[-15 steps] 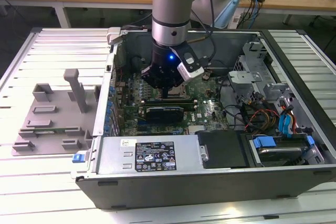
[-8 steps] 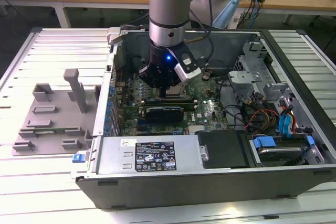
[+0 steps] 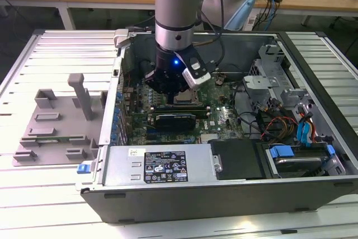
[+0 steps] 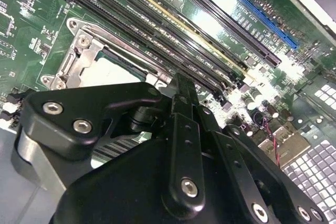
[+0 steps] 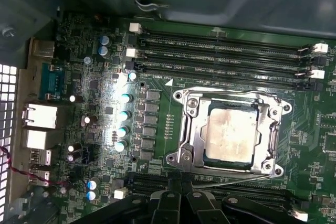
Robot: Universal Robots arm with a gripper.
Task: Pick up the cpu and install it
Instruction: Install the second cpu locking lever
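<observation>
Inside its socket, the cpu (image 5: 230,136) lies half-hidden beneath the claw (image 3: 174,85).

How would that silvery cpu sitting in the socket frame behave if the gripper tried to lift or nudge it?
The cpu looks like a flat metal-topped square, so probably stiff, and unlikely to roll or tip. It lies low inside the socket frame, so a sideways push would likely be blocked. Its smooth top and thin edges may offer the gripper little to grasp.
</observation>
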